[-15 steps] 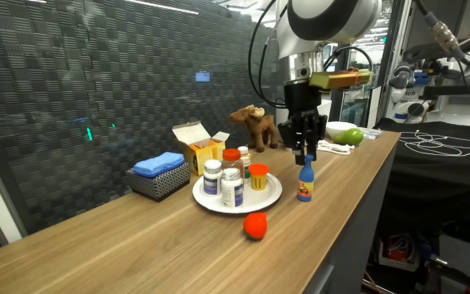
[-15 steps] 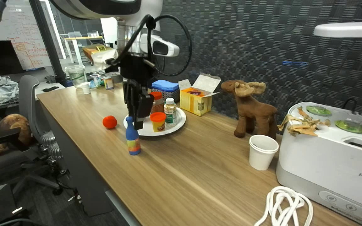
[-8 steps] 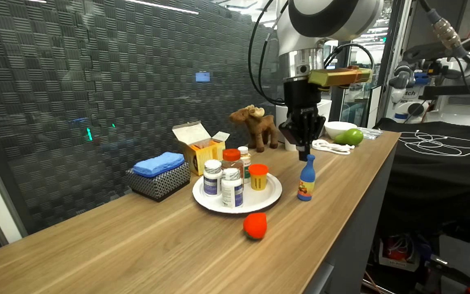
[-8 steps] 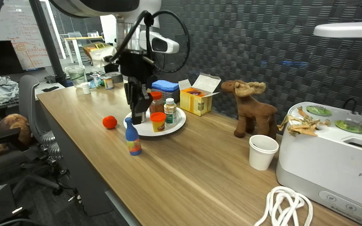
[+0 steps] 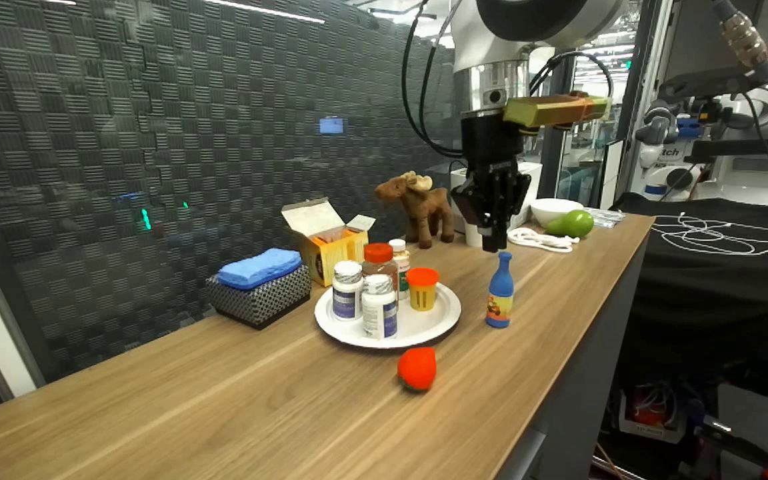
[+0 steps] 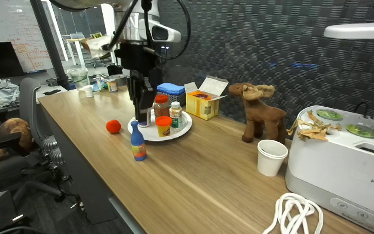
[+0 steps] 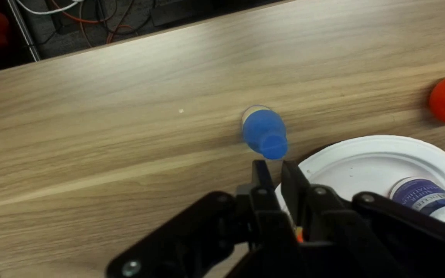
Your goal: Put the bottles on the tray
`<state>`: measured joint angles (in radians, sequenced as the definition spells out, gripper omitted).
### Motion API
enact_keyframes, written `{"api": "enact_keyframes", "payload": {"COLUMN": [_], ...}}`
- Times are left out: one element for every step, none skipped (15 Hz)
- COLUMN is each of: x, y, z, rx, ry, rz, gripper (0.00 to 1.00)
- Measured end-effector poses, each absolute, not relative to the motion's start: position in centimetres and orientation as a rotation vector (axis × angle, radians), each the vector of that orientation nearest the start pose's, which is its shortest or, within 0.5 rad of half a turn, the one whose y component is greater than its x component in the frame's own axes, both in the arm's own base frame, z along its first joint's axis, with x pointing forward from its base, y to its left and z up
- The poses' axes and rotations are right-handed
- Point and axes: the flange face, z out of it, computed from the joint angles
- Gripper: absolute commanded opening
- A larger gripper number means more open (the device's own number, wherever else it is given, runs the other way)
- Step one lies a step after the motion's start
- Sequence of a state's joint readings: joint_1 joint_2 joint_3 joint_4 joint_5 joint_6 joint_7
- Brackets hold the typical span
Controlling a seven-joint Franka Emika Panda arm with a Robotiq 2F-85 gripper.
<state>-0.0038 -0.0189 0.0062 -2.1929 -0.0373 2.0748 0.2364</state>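
The blue bottle (image 5: 500, 293) stands below the tool (image 7: 275, 163) — slightly off-centre.

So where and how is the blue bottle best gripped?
The blue bottle is probably best pinched by its neck, from above: it stands upright, the neck is its slimmest part, and the gripper points down, jaws slightly apart.

"FEED" on white appliance (image 6: 339, 172), "SUPER" on bottle (image 7: 425, 197)

Has a dark, ribbed wall (image 5: 211, 133) alongside the wood-grained tabletop (image 5: 224, 413) in both exterior views; shows, in an exterior view, a whiteboard (image 6: 19, 29) far left, a grey chair (image 6: 29, 107) nearer left, and dark floor (image 6: 60, 214) beneath.
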Motion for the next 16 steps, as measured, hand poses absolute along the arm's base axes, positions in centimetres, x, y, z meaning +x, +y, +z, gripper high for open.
{"api": "enact_keyframes", "payload": {"x": [51.6,51.6,51.5,51.4,51.3,51.1,50.9,50.7,50.5,50.3,50.2,50.1,50.0,49.9,49.8,49.7], "y": [0.1,0.3,0.5,0.7,0.7,0.8,0.8,0.8,0.8,0.8,0.8,0.8,0.8,0.8,0.8,0.8], "z": [38.7,38.8,38.9,39.0,39.1,39.0,39.0,38.9,38.7,38.6,38.4,38.3,38.1,38.0,37.8,37.6], "rx": [-3.164,-3.164,-3.164,-3.164,-3.163,-3.163,-3.162,-3.161,-3.161,-3.16,-3.16,-3.159,-3.159,-3.159,-3.159,-3.159], "ry": [0.34,0.34,0.343,0.348,0.353,0.358,0.363,0.367,0.37,0.372,0.373,0.374,0.374,0.374,0.374,0.374], "rz": [0.147,0.142,0.138,0.136,0.136,0.138,0.141,0.146,0.152,0.158,0.164,0.17,0.175,0.181,0.186,0.192], "gripper": [0.57,0.64,0.73,0.8,0.88,0.95,0.99,1.0,1.0,1.0,1.0,1.0,1.0,1.0,0.75,0.73]}}
